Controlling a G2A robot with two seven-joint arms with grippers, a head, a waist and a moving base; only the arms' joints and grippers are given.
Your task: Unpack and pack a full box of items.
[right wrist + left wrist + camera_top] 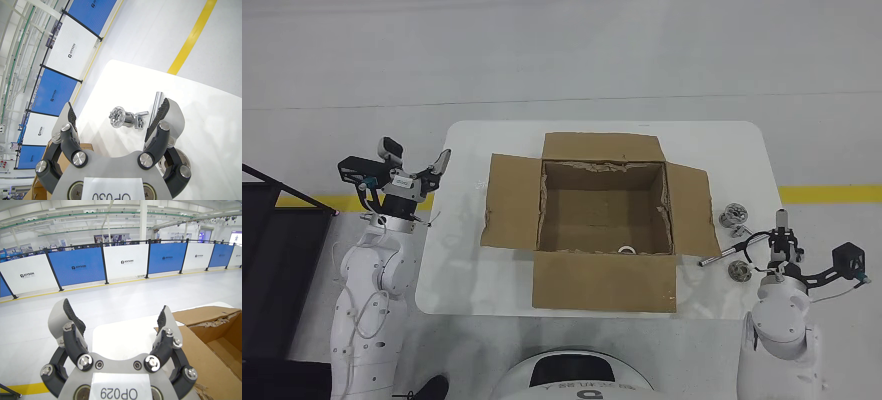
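Note:
An open cardboard box (607, 215) (206, 355) stands in the middle of the white table (712, 150), all flaps folded out. A small ring-shaped part (625, 249) lies at its near inner wall. To the right of the box lie a metal spool part (732, 215) (121, 119), a second spool (739, 268), a steel rod (720, 256) (157, 101) and a small bracket (140, 122). My right gripper (772, 240) (115, 113) hovers open above these parts, holding nothing. Off the table's left edge, my left gripper (419, 160) (115, 311) is open and empty.
A round metal disc (182, 157) lies under the right gripper's base. A black rack (272, 250) stands on the floor to the left. A yellow floor line (832, 193) runs behind the table's right edge. Bare table lies left of the box.

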